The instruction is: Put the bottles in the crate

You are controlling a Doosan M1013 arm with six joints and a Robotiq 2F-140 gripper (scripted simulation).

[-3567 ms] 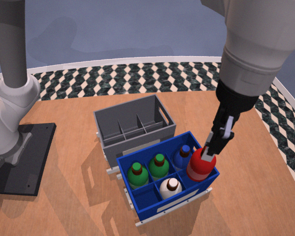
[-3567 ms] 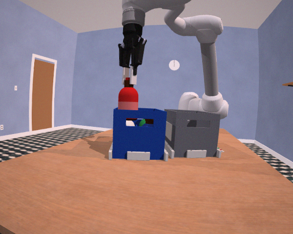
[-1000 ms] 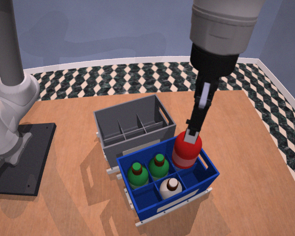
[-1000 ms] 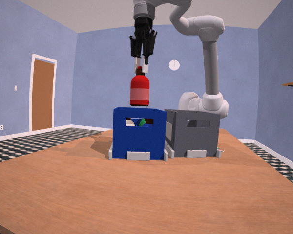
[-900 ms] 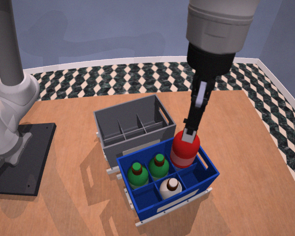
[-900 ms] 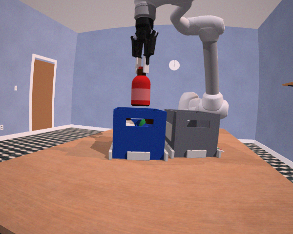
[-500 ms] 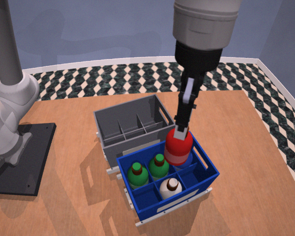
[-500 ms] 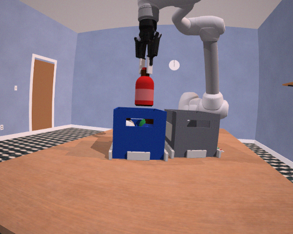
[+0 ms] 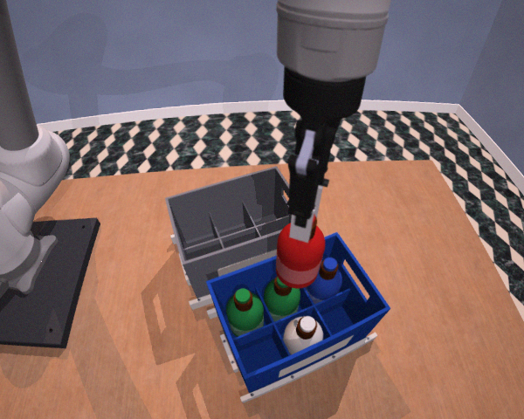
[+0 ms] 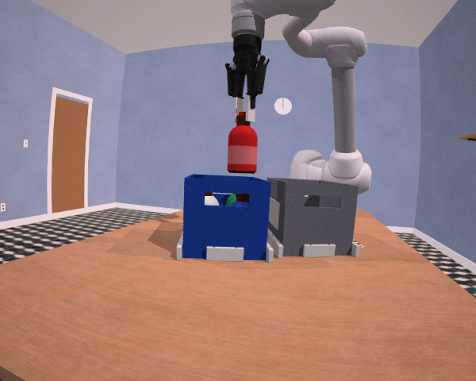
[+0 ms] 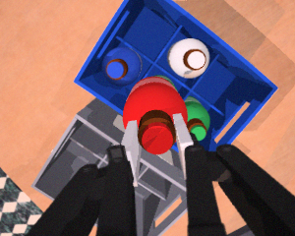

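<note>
My gripper (image 9: 304, 230) (image 10: 242, 116) (image 11: 156, 130) is shut on the neck of a red bottle (image 9: 299, 261) (image 10: 242, 150) (image 11: 152, 105). The bottle hangs upright above the blue crate (image 9: 366, 315) (image 10: 226, 229) (image 11: 246, 81), near its edge towards the grey crate (image 9: 194, 257) (image 10: 316, 221) (image 11: 74, 162). The blue crate holds two green bottles (image 9: 244, 311) (image 9: 281, 298), a blue bottle (image 9: 326, 281) (image 11: 119, 69) and a white bottle (image 9: 304, 332) (image 11: 189, 59). The grey crate is empty. A corner of the pick list (image 10: 361, 246) shows beside the grey crate in the exterior view.
The arm's base (image 9: 10, 234) stands on a dark plate (image 9: 58, 288) at the table's left. Both crates sit side by side in grey corner brackets on the wooden table (image 9: 433, 292) (image 10: 230, 320).
</note>
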